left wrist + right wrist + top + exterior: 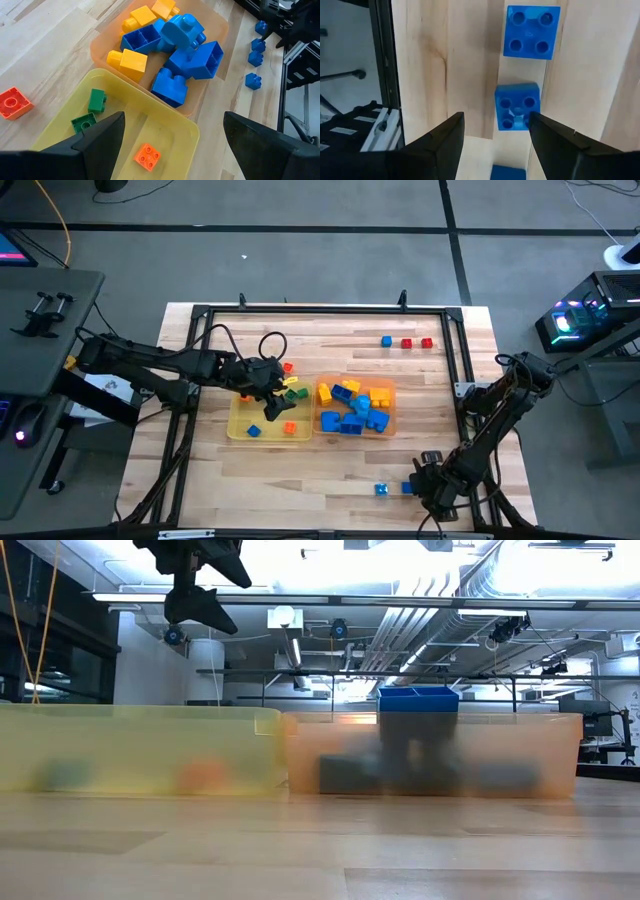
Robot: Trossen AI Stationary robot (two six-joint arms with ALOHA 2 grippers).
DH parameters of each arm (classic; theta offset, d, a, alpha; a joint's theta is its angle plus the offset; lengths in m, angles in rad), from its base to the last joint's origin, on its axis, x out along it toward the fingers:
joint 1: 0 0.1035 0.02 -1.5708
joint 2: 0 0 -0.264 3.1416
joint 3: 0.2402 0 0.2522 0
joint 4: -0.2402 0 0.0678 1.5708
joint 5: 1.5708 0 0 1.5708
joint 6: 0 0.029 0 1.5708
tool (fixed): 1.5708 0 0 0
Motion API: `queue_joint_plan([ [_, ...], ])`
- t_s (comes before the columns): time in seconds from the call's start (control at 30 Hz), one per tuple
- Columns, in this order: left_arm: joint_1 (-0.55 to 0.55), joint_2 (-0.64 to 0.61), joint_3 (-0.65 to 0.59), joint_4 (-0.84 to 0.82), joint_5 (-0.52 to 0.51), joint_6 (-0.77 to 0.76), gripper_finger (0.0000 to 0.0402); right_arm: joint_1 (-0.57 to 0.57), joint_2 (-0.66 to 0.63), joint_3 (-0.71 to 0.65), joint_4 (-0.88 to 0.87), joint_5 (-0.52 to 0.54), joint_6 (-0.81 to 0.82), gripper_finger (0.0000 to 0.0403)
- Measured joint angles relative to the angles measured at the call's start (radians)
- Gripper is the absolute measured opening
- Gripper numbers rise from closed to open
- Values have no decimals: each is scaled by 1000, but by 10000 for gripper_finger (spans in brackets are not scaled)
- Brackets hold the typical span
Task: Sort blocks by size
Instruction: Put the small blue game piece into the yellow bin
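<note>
Mostly sorted: big blocks [352, 408] in orange tray [391, 427], tiny ones in yellow tray [236, 426]. Left gripper [268, 392] wide open, empty, above it. Right gripper [495, 131] open, seemingly astride blue block [517, 107]; strays [406, 342] remain.

Bright ceiling lights [330, 565] flare white across the low view, where the yellow tray [140, 748] and orange tray [430, 753] sit blurred and hazy, while the overhead view shows the table [330, 465] evenly lit with soft shadows.
</note>
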Motion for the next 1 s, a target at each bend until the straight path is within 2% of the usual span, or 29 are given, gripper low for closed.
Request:
queue_joint_plan([
  [0.3,0,0,0,0,0,0,324,0,0,0,-3,67,-18,218],
  [0.63,0,0,0,0,0,0,324,-1,0,0,-4,33,-17,218],
  [1.0,0,0,0,0,0,-1,324,-8,0,1,7,84,31,218],
])
